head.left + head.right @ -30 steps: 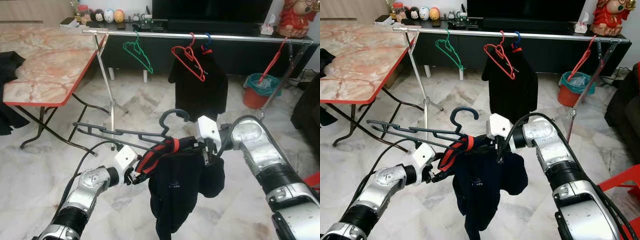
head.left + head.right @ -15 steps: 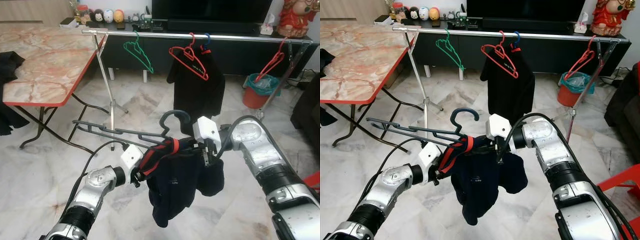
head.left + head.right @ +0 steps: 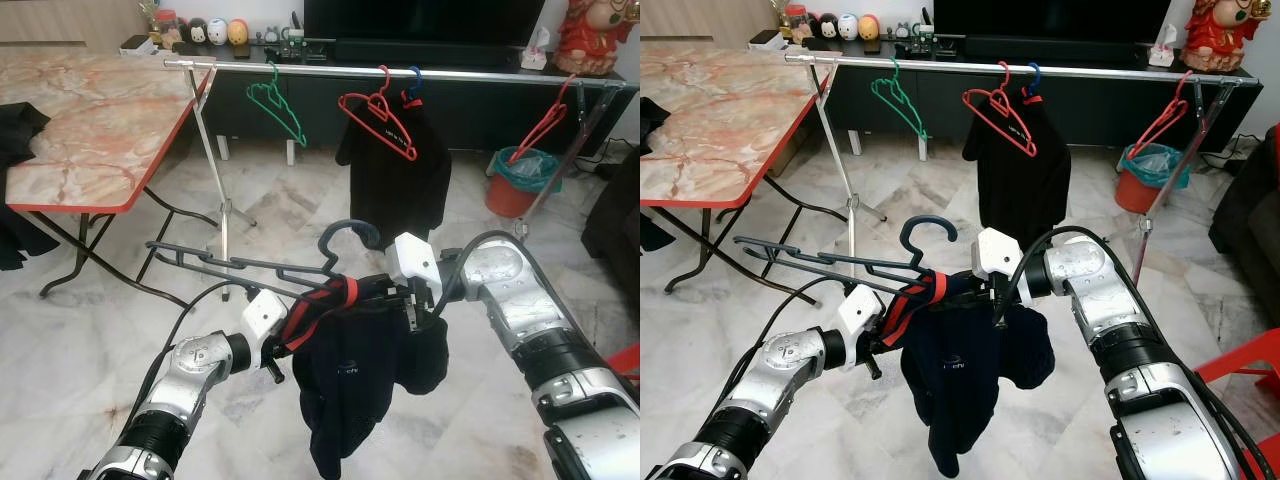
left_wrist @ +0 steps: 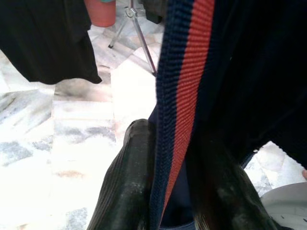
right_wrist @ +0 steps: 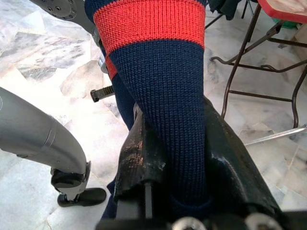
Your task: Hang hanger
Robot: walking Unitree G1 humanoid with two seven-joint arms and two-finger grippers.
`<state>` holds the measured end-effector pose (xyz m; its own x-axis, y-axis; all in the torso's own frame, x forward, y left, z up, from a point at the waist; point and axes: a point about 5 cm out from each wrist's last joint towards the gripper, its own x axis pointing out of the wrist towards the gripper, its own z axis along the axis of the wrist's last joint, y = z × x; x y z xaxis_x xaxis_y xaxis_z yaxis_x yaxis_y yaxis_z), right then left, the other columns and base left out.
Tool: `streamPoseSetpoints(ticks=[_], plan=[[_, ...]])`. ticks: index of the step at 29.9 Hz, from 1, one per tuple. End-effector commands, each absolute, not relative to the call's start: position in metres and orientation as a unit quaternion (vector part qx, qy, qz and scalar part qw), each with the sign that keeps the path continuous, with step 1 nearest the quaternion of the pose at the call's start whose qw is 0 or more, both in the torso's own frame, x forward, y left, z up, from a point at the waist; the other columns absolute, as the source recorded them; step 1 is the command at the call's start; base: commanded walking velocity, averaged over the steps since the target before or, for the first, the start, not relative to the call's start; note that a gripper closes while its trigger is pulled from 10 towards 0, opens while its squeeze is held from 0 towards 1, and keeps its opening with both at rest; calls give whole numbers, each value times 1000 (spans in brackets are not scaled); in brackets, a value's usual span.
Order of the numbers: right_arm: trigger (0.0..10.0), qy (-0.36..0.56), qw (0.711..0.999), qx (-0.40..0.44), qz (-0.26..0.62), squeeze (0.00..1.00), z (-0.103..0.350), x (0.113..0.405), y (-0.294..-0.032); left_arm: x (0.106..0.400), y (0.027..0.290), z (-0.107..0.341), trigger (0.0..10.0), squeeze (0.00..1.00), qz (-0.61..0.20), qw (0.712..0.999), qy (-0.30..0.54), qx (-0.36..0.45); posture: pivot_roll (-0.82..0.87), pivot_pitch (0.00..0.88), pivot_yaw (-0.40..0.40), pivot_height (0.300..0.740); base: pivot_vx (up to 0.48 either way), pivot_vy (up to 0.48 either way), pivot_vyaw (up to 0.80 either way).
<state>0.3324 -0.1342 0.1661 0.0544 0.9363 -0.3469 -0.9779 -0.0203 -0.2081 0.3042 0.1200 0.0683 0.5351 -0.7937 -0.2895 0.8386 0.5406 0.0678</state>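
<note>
- Left eye view: The left end effector point(image 3: 283, 345) pinches the red and blue collar of the jumper point(image 3: 355, 385). The right end effector point(image 3: 405, 300) pinches the same jumper from the other side. The dark hanger point(image 3: 250, 265) sits on top of the jumper, between the two, with its hook up. It is well apart from the rail point(image 3: 400, 72). A moment ago the jumper's low end was bunched up higher. Now it hangs long and loose again. The arms have hardly moved.
- Right eye view: The rail has a green hanger point(image 3: 898, 100), a red hanger point(image 3: 1000, 118) and a black shirt point(image 3: 1025, 170) on it. There is bare rail between the green one and the red one. I think the jumper is not on the hanger properly yet, so hanging must wait.
- Left wrist view: Two black fingers point(image 4: 127, 191) are pressed on the striped collar. The cloth sits between them.
- Right wrist view: Black fingers point(image 5: 136, 158) squeeze the knit band, red on top, blue below. The grip looks firm.
</note>
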Motion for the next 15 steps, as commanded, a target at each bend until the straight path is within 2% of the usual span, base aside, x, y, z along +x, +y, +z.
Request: streamPoseSetpoints(ticks=[1,15], plan=[[10000,43,691,-205,692,0,169,331,-130,304,118,71,0,0,-473,870,104,97,67,0,-11,740,0,0,0],[10000,44,708,-198,677,0,169,335,-135,299,119,68,0,0,-481,865,109,92,71,0,-7,740,0,0,0]])
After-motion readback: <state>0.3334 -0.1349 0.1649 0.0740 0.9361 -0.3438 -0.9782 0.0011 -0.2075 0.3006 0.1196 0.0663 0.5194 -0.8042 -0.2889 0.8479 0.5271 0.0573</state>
